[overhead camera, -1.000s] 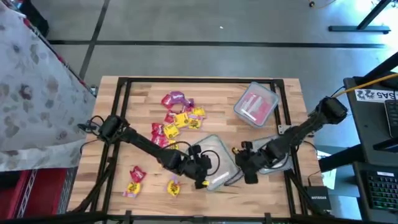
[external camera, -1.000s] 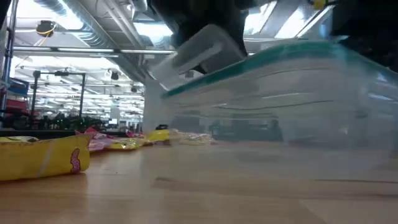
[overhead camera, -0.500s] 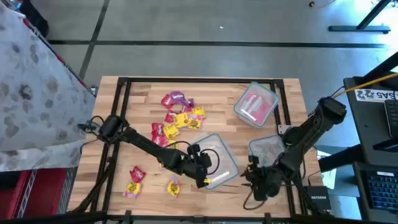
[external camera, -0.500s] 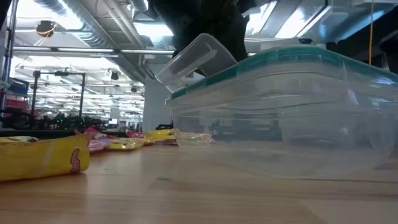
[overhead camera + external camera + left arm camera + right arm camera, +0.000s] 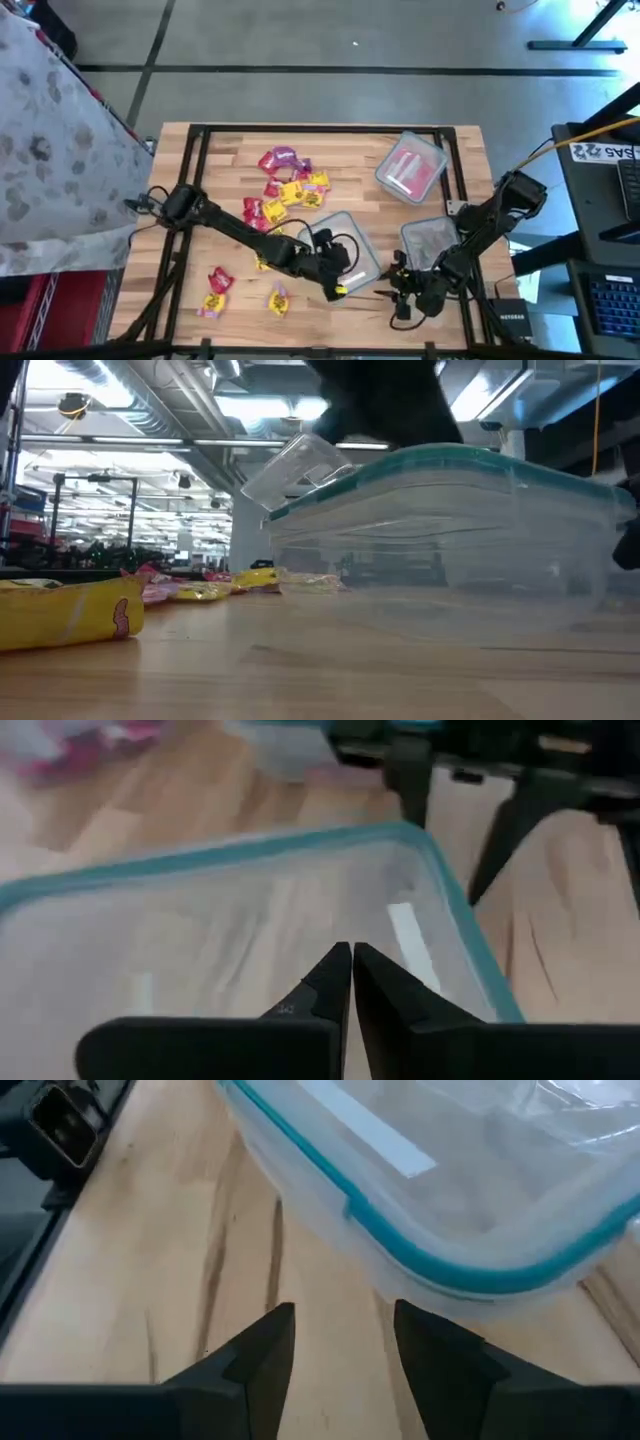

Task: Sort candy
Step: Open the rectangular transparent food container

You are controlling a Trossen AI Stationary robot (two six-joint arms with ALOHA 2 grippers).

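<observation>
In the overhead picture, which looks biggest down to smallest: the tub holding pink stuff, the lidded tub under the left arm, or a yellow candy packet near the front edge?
1 and 2. The lidded tub and the pink-filled tub look about alike; the arm hides part of the first, so no ranking.
3. The yellow candy packet, clearly smallest.

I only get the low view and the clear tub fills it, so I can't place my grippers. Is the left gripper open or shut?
Observer: Shut. The left wrist view shows the left gripper with its fingertips together over the teal-rimmed tub.
Operator: And the right one?
Observer: The right gripper is open and empty, over bare table beside that tub.
Operator: Any candy binned?
Observer: In the high view, a far tub holds red candy; the candy pile lies loose.
</observation>
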